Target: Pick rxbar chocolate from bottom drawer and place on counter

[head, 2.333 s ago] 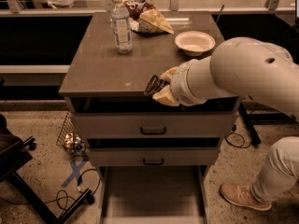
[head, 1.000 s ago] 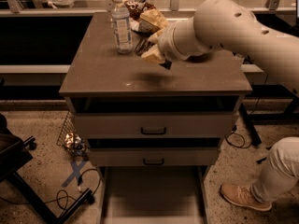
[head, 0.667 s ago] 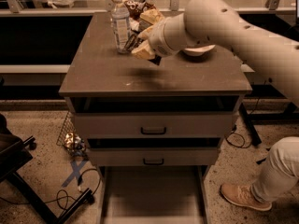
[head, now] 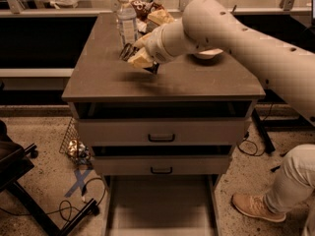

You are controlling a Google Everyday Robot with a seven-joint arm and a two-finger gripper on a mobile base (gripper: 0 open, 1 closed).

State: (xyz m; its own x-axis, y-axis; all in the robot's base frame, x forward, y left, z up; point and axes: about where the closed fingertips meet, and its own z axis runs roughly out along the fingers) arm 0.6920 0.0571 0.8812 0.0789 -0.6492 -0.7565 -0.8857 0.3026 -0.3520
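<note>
My gripper point(head: 133, 55) is over the left front part of the counter point(head: 197, 85), just right of a water bottle. It is opening to let go of the rxbar chocolate point(head: 126, 51), a small flat black bar that sticks out to the left of the fingers, a little above the counter top. The arm reaches in from the right and covers part of the counter. The bottom drawer point(head: 160, 208) is pulled out at the bottom of the view, a pale grey tray with a bare floor.
A clear water bottle point(head: 127, 21) stands right beside the gripper. A tan-and-brown snack bag point(head: 156, 14) lies behind it. A white bowl point(head: 209, 54) is mostly hidden by the arm. A person's leg and shoe point(head: 258, 205) are at right, a chair base point(head: 29, 200) at left.
The gripper has carried the bar from the counter's front edge up and back to the left, then down towards the counter top beside the bottle.
</note>
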